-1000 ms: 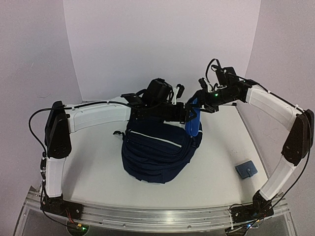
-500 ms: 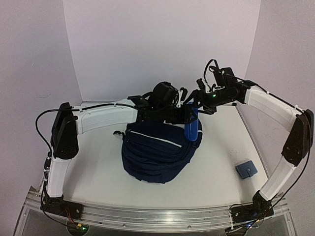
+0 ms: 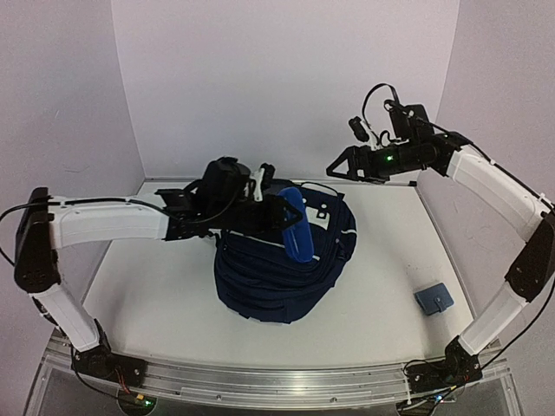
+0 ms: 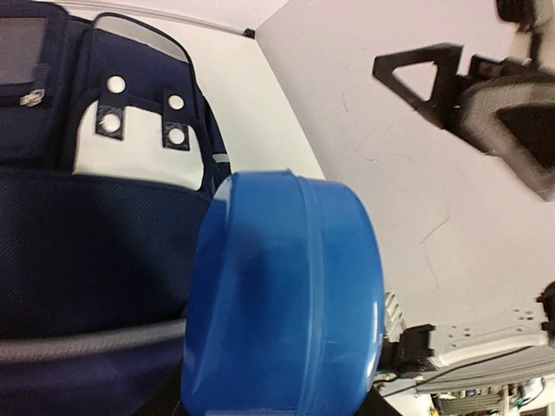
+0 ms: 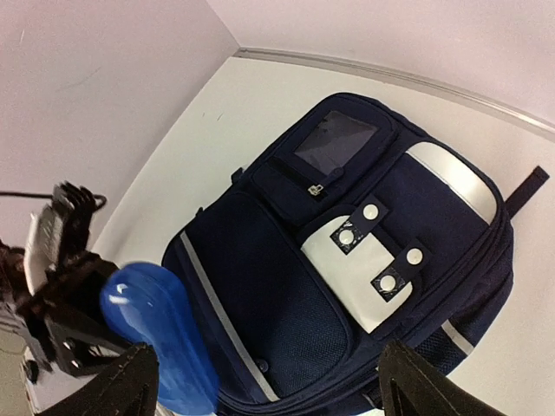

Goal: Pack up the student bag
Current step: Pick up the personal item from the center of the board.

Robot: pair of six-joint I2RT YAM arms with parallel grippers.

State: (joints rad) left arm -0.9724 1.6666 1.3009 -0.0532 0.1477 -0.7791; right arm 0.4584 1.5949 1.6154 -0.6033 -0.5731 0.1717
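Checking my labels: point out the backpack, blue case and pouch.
backpack (image 3: 260, 286), top view, lower front fabric.
blue case (image 3: 296, 227), top view, middle of its shell.
pouch (image 3: 434, 300), top view, its centre.

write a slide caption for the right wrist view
student bag lying face up on the table, a blue case held at its edge

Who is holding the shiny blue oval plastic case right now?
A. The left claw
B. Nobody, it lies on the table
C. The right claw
A: the left claw grips the shiny blue oval plastic case over the navy blue fabric backpack, while the right claw stands open and apart.
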